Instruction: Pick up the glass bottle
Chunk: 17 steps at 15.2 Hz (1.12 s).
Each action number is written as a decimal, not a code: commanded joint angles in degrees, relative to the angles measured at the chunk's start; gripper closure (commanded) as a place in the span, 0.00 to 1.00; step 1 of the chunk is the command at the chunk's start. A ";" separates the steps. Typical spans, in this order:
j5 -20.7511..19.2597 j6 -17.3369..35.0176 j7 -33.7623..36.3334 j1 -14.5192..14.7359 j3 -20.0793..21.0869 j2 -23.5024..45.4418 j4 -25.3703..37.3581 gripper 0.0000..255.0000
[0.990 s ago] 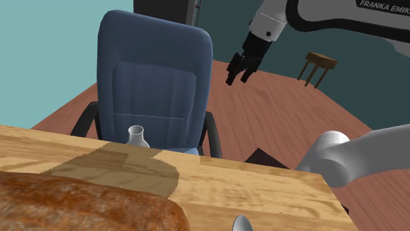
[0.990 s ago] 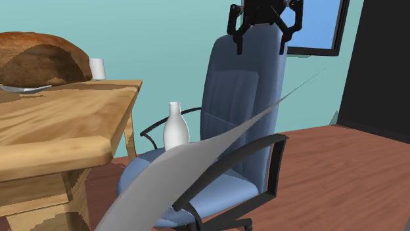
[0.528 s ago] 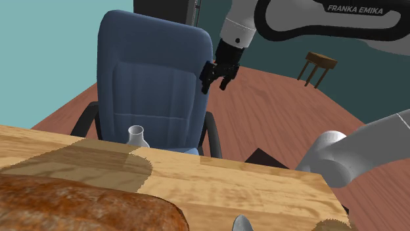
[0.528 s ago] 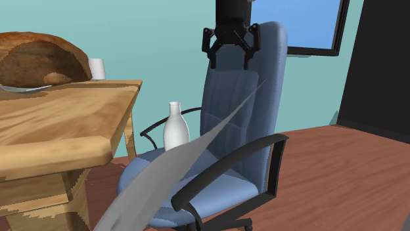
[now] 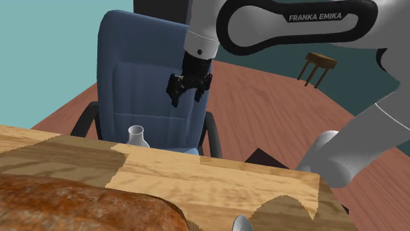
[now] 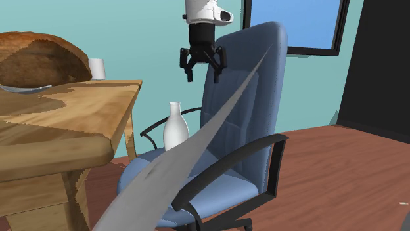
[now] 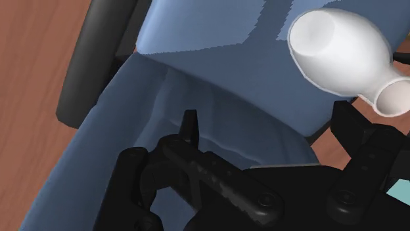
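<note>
A white, round-bodied bottle (image 5: 135, 136) with a narrow neck stands upright on the seat of a blue office chair (image 5: 151, 72), partly hidden behind the table edge in the shoulder view. The second exterior view shows the whole bottle (image 6: 175, 126) on the chair (image 6: 246, 111). My black gripper (image 5: 186, 99) hangs open in front of the chair back, above the bottle and a little to its right in both exterior views (image 6: 203, 77). In the wrist view the bottle (image 7: 348, 52) lies ahead of the gripper (image 7: 268, 123), off to one side, untouched.
A wooden table (image 5: 217, 187) stands next to the chair, with a large brown loaf (image 5: 72, 207) and a white cup (image 6: 97, 68) on it. The chair's black armrests (image 6: 230, 167) flank the seat. A small stool (image 5: 320, 65) stands far off on the wooden floor.
The gripper has come down and moved to the shoulder view's left, from beside the chair's top to in front of its back, nearer the bottle. It stays open. The bottle has not moved.
</note>
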 commanded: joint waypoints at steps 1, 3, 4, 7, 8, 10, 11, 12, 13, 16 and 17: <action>-1.87 1.00 3.42 0.26 2.22 4.79 2.85 0.00; -4.10 1.34 6.70 0.87 3.96 9.45 6.02 0.00; -5.35 1.40 8.37 1.29 4.73 11.87 7.72 0.00; -9.46 1.09 13.29 3.21 6.40 19.40 13.37 0.00; -10.88 0.82 14.85 4.10 6.72 21.97 15.44 0.00; -13.65 0.02 17.74 6.24 6.98 27.16 19.89 0.00; -14.98 -0.51 19.05 7.43 7.00 29.77 22.28 0.00; -15.72 -0.85 19.77 8.22 6.90 31.29 23.75 0.00; -15.79 -0.14 19.83 8.29 6.76 31.42 23.15 0.00; -16.17 1.97 20.09 8.31 6.55 31.91 21.45 0.00; -16.32 2.66 20.20 8.32 6.49 32.10 20.91 0.00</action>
